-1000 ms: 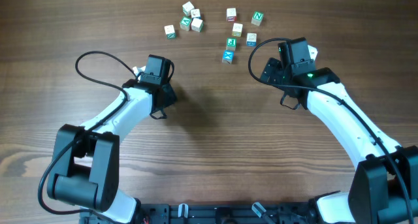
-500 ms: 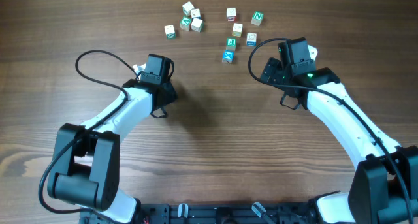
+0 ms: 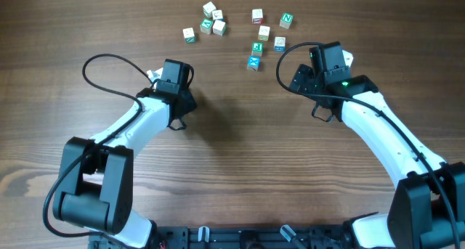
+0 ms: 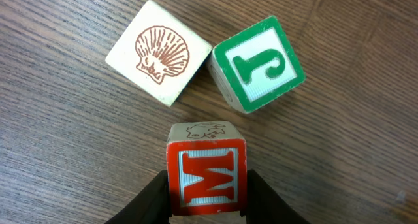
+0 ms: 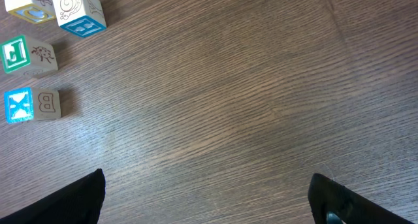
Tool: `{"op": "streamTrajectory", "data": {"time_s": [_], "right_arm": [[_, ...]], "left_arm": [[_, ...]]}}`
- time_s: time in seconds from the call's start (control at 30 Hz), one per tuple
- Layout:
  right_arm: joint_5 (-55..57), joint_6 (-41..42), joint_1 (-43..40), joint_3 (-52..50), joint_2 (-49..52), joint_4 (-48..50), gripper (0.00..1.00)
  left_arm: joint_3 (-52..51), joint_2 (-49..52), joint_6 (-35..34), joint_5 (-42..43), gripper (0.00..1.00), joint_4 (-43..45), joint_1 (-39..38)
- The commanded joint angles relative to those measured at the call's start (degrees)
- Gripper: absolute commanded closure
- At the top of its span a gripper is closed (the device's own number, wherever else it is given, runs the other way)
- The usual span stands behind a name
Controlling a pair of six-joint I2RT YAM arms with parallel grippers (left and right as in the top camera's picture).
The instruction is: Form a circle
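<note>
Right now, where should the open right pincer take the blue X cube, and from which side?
Come straight down with the right pincer onto the blue X cube, closing on its left and right faces. It sits flat, bare table flanks both those faces, while the green cube crowds its far side.

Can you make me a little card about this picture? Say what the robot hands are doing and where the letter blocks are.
left gripper: closed on the red M cube
right gripper: wide open, holding nothing, over bare table
just past the M cube: shell cube and green J cube, close together
other cubes: left bunch and right bunch, scattered at the far side
circle made: not yet
</note>
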Motion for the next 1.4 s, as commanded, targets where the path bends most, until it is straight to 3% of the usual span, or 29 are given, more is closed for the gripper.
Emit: {"op": "streamTrajectory", "data": {"time_s": [0.0, 0.53, 0.63, 0.8, 0.93, 1.07, 1.37], "right_arm": [[1.0, 0.5, 0.1, 0.0, -0.4, 0.1, 0.00], [1.0, 0.5, 0.1, 0.0, -0.4, 0.1, 0.00], [1.0, 0.5, 0.1, 0.0, -0.4, 0.1, 0.00], [1.0, 0.5, 0.1, 0.0, -0.4, 0.1, 0.00], [1.0, 0.5, 0.1, 0.0, -0.4, 0.1, 0.00], [1.0, 0.5, 0.1, 0.0, -0.4, 0.1, 0.00], [1.0, 0.5, 0.1, 0.0, -0.4, 0.1, 0.00]], "left_arm": [[-0.2, 0.7, 0.5, -1.4, 0.66, 0.9, 0.2], [-0.2, 0.7, 0.5, -1.3, 0.57, 1.4, 0.2], [-0.2, 0.7, 0.5, -1.3, 0.48, 1.4, 0.2], [-0.2, 0.7, 0.5, 0.4, 0.44, 1.0, 0.2], [-0.2, 0.7, 0.3, 0.8, 0.45, 0.0, 0.2], [-0.2, 0.7, 0.0, 1.3, 0.62, -0.2, 0.2], [-0.2, 0.7, -0.2, 1.2, 0.67, -0.1, 0.2]]}}
